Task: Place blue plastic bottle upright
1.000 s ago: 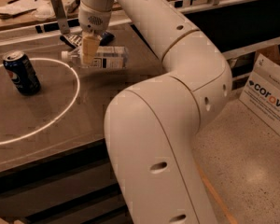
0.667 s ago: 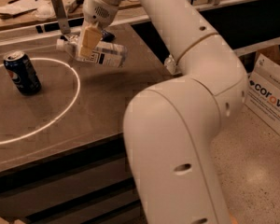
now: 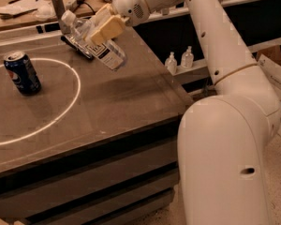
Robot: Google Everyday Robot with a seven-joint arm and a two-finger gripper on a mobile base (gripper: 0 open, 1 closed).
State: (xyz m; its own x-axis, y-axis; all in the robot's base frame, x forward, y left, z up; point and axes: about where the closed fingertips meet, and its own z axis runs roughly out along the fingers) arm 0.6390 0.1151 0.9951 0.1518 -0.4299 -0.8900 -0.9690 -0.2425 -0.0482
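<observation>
Since a moment ago, the blue plastic bottle [image 3: 108,55] is tilting more steeply, cap pointing up-left, over the far side of the counter [image 3: 126,111]. The tool [image 3: 101,30] is clamping its middle, fingers closed around it. A Pepsi can [image 3: 22,72] is standing well apart.

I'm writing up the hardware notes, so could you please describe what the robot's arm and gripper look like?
The arm is glossy white, built of thick rounded segments with small dark holes and a thin tan band around one link. The gripper, over the far side of the table, has a blocky tan finger pad; no loose cables show.
</observation>
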